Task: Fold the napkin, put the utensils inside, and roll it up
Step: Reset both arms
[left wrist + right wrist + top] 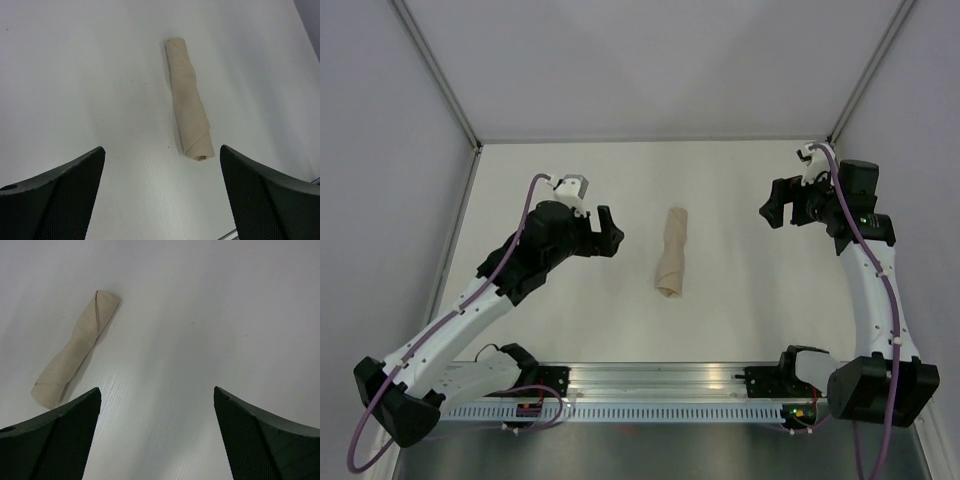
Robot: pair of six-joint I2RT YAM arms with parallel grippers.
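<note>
The tan-beige napkin [673, 250] lies rolled into a tight tube in the middle of the white table, running near to far. It also shows in the left wrist view [188, 97] and in the right wrist view [75, 350]. No utensils show; if any are inside the roll, they are hidden. My left gripper [608, 232] is open and empty, to the left of the roll and apart from it. My right gripper [775, 206] is open and empty, well to the right of the roll.
Grey walls with metal corner posts [435, 70] enclose the table on three sides. The arms' mounting rail [660, 385] runs along the near edge.
</note>
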